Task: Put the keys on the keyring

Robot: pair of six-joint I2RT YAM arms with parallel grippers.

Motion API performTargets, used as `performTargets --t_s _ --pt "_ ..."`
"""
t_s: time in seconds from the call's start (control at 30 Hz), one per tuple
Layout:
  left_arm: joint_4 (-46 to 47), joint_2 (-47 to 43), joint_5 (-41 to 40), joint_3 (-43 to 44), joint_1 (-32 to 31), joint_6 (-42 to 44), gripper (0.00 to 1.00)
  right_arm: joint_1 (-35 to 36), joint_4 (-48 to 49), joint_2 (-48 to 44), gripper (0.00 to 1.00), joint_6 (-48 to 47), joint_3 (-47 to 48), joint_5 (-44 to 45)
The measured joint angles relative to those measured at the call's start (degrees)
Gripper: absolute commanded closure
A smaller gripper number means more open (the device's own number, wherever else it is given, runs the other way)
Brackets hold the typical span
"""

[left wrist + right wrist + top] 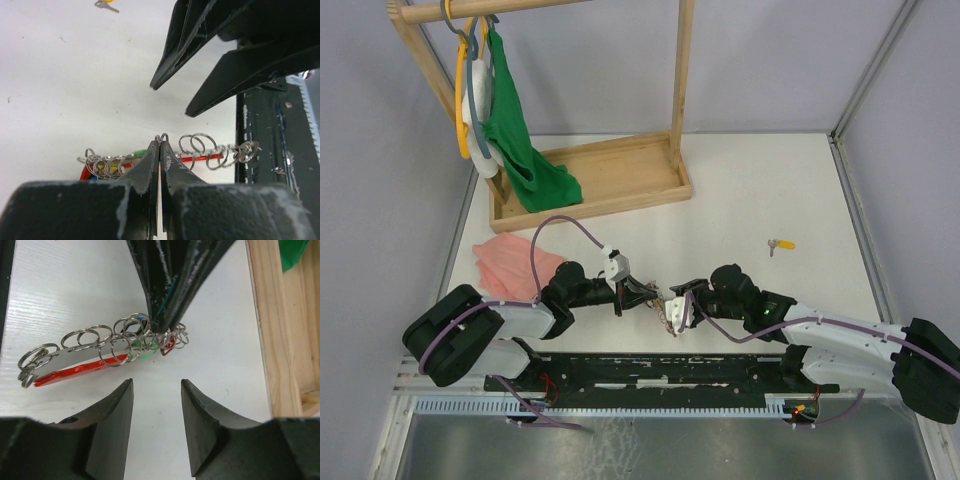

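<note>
White-and-black arms [520, 320] carry purple cables [560, 219] and scuffed black tool fingers [112, 425].

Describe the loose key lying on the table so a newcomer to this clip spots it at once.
Start from the wooden rack at the back of the white table. Right of its tray and further forward, the yellow-tagged key lies alone. Unlike the keys in the ring bunch held up between the arms, it is attached to nothing.
</note>
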Motion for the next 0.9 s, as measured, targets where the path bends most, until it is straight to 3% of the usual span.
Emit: performTargets --t_s 0.33,0.57,0.9 --pt "-7.98 -1.88 -2.82 0.33 0.0 5.7 0.97 0.0 -6.73 -0.22 0.37 26.12 6.32 5.81" --pt "-8.9 -1.86 -4.02 0.39 0.0 6.16 0.97 -1.75 -6.82 3.72 0.49 36.96 7.23 3.17" --pt "-8.85 -1.88 -4.04 0.39 0.0 6.14 0.97 -6.75 1.77 12.15 0.59 45.11 7.23 -7.15"
